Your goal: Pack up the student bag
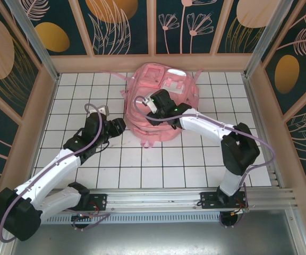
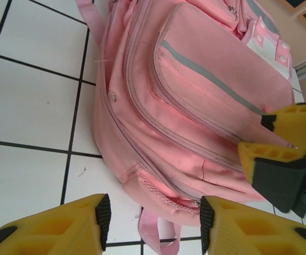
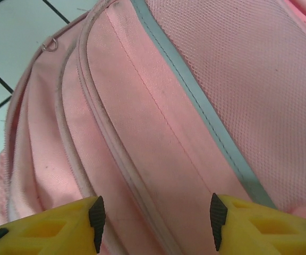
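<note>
The student bag (image 1: 158,79), a big pink backpack with a grey strip, lies flat at the back middle of the white tiled table. My left gripper (image 1: 122,126) sits at its near left edge. In the left wrist view the jaws (image 2: 154,220) stand open around the bag's (image 2: 195,106) lower corner, with a zipper pull right beside the right pad and a pink strap loop (image 2: 155,231) between them. My right gripper (image 1: 152,109) hovers over the bag's middle. In the right wrist view it (image 3: 155,223) is open just above the bag's (image 3: 158,106) zipper seams, holding nothing. Its yellow fingers (image 2: 296,125) show in the left wrist view too.
Patterned wall panels close in the table (image 1: 158,164) on the left, back and right. A metal rail (image 1: 195,199) carrying both arm bases runs along the near edge. A thin pink strap (image 1: 118,77) trails from the bag toward the back left.
</note>
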`<action>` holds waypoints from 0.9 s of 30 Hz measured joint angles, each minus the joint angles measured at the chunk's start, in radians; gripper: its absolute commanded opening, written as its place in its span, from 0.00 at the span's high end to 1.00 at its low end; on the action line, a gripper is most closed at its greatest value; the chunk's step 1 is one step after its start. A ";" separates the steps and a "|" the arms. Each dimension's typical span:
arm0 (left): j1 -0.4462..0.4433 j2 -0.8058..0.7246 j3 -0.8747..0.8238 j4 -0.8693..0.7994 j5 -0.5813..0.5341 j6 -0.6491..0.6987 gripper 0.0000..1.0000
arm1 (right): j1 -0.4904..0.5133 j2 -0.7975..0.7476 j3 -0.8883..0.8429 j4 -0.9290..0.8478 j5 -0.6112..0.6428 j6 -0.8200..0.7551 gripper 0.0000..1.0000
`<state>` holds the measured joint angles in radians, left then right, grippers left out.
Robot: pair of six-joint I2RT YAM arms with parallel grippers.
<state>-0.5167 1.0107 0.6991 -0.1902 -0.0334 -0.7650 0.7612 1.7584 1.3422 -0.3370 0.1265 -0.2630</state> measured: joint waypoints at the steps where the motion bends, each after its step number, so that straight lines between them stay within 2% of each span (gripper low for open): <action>1: 0.000 0.002 0.000 0.000 0.005 -0.002 0.50 | 0.000 0.013 0.011 -0.003 0.008 -0.017 0.42; 12: 0.000 0.026 -0.026 0.008 0.052 -0.008 0.50 | 0.006 0.070 0.038 -0.007 0.064 -0.077 0.42; 15: 0.000 0.030 -0.032 0.015 0.059 -0.008 0.50 | 0.010 0.076 0.038 -0.003 0.095 -0.087 0.46; 17: 0.000 0.034 -0.037 0.021 0.061 -0.010 0.50 | 0.013 0.089 0.038 0.002 0.122 -0.096 0.56; 21: 0.000 0.039 -0.040 0.027 0.068 -0.011 0.50 | 0.020 0.134 0.059 0.003 0.157 -0.095 0.96; 22: 0.000 0.041 -0.041 0.029 0.072 -0.010 0.50 | 0.020 0.142 0.071 0.001 0.163 -0.094 1.00; 27: 0.000 0.057 -0.041 0.031 0.081 -0.006 0.50 | 0.004 0.135 0.106 0.000 0.149 -0.071 1.00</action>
<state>-0.5167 1.0676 0.6579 -0.1593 0.0479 -0.7712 0.7654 1.8935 1.4487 -0.3374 0.2756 -0.3336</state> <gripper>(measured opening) 0.502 0.067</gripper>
